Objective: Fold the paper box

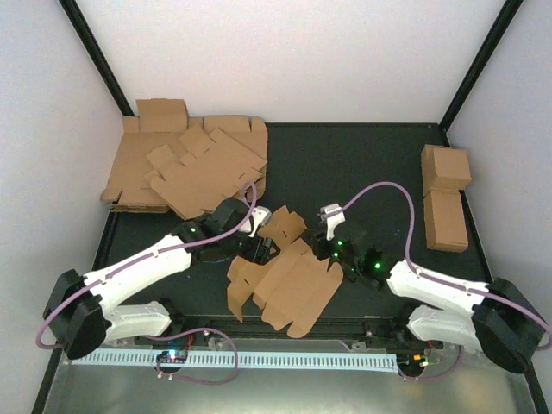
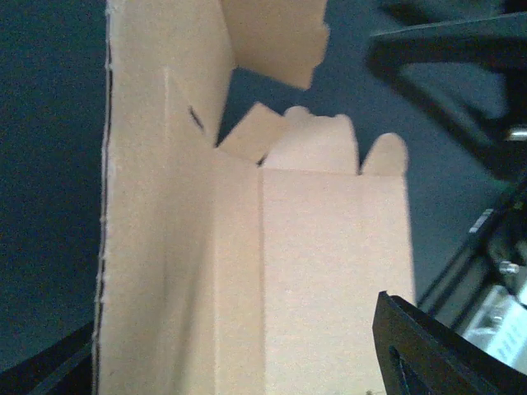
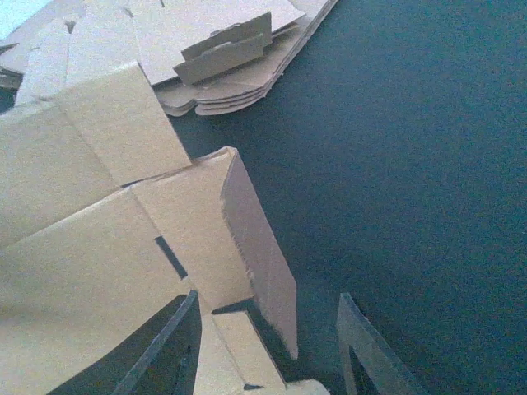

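Step in hand: early folding; some panels and flaps of the paper box (image 1: 289, 280) stand partly raised, and no closed carton is formed yet
Box location: mid-table, towards the near edge, between the two arms, part flat and part lifted
Left gripper (image 2: 239, 346): jaws set wide, a broad panel lying between them; contact cannot be told
Right gripper (image 3: 262, 313): jaws parted, an upright end flap (image 3: 255, 247) standing between them, not clamped
Next move, as judged: the flap is to be pinched and turned inward along its crease while the panel is steadied from the left
Set apart: flat blanks (image 1: 185, 168) at far left, finished cartons (image 1: 446, 194) at far right
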